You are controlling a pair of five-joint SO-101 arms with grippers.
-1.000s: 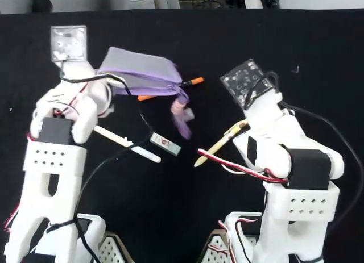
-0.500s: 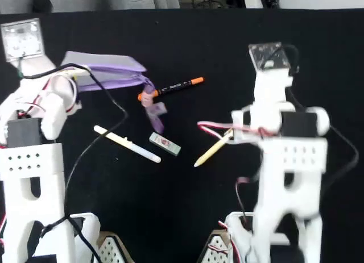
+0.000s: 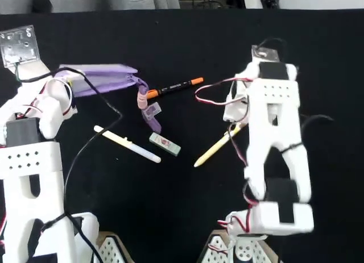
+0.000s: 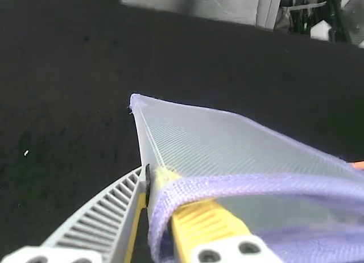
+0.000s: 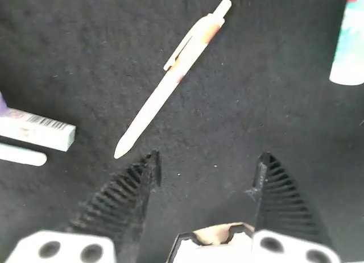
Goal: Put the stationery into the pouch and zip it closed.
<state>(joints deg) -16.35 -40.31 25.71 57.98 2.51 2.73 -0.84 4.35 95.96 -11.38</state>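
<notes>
High camera overlooks the table (image 3: 187,41) — right wrist camera sits near its pen (image 3: 215,147).

Above the black table (image 3: 187,36), a lilac pouch (image 3: 105,76) with finely ribbed translucent sides is held in the left gripper at upper left, near an orange-capped black marker (image 3: 170,88), a cream pen (image 3: 128,143), a pale yellow pen (image 3: 215,148) and a white-and-green eraser (image 3: 165,144).

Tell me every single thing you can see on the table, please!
pouch: one, purple, back left, held in the left gripper
strap: one, purple, at the pouch's end
marker: one, black with orange cap, beside the strap
white pen: one, white, in front of the pouch
eraser: one, pale, beside the white pen
yellow pen: one, pale yellow, partly under the right arm
table: one, black
left gripper: one, shut on the pouch
right gripper: one, open, near the yellow pen
</notes>
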